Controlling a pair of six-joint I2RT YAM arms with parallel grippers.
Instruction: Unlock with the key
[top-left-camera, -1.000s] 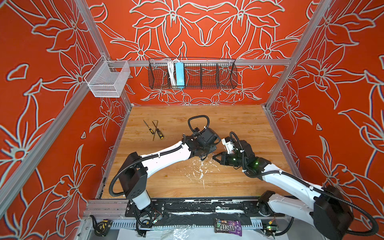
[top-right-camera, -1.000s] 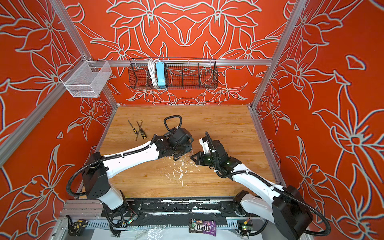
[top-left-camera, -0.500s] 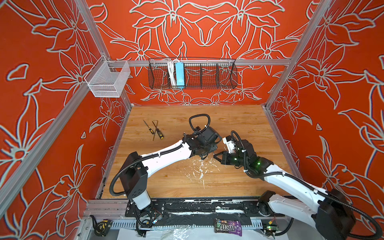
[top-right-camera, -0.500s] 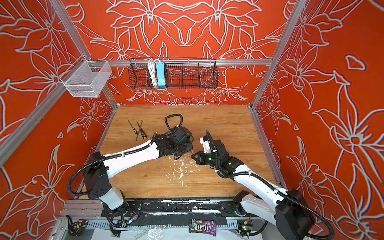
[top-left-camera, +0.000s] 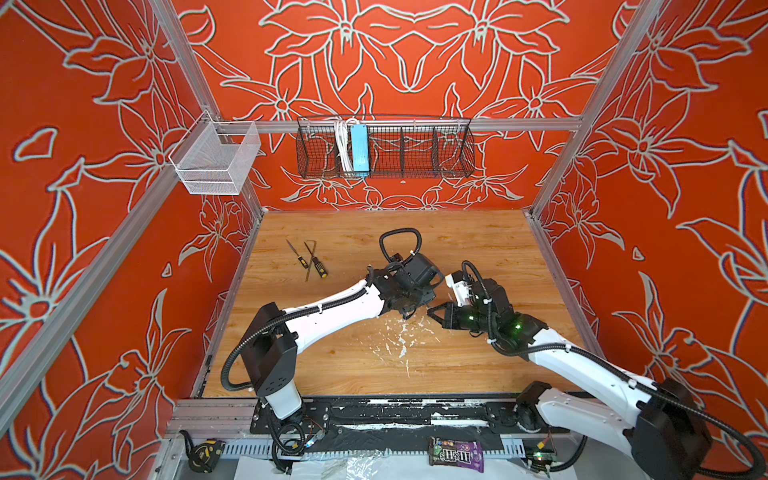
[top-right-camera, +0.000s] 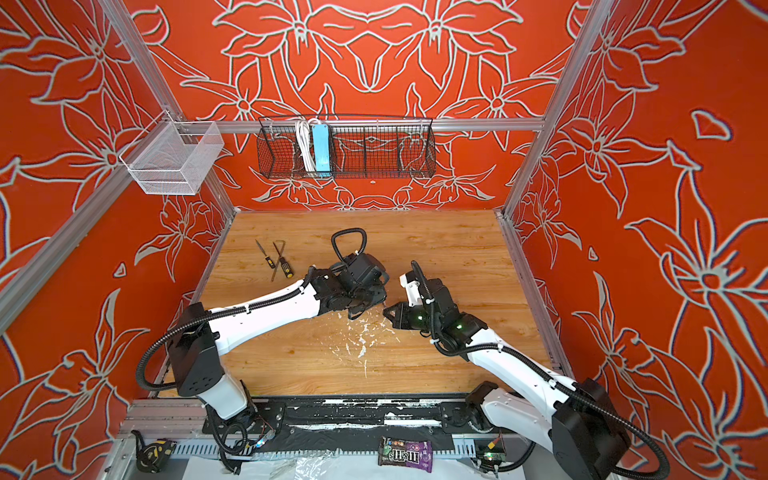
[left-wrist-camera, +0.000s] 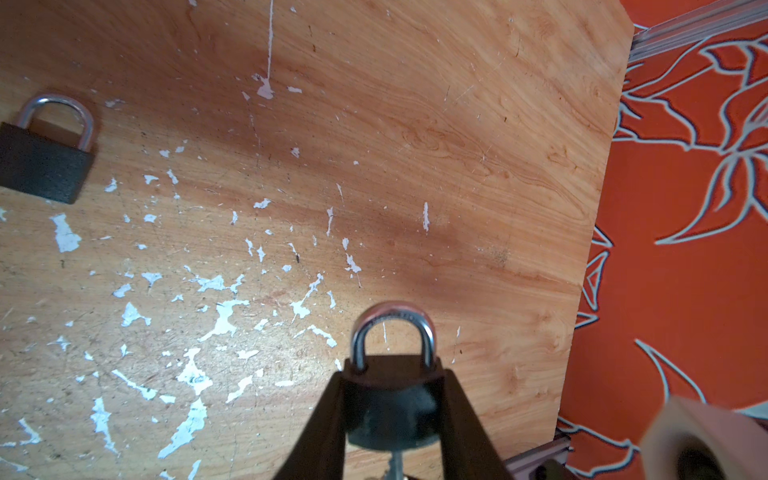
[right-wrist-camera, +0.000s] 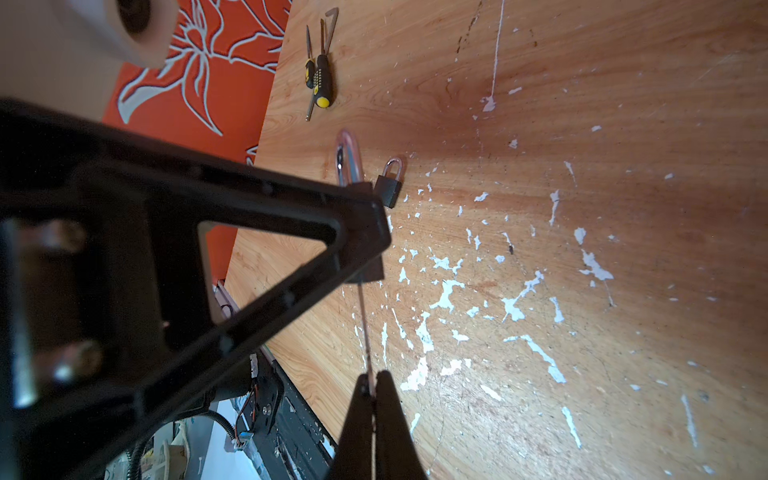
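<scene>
Gripping a padlock (left-wrist-camera: 390, 403) by its body in the partly spread left gripper (left-wrist-camera: 395, 378), shackle pointing away. Pinching the key (right-wrist-camera: 365, 328) in the closed right gripper (right-wrist-camera: 372, 384), blade reaching the padlock's underside, above the scuffed table (left-wrist-camera: 457, 124). With a second padlock (left-wrist-camera: 41, 166) flat nearby.

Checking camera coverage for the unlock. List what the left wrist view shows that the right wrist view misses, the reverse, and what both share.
Left wrist only: the held padlock face-on, body between both fingers. Right wrist only: the right gripper shut on the key, plus two screwdrivers. Both: the left gripper, the held padlock's shackle, and the spare padlock lying on the wooden table.
</scene>
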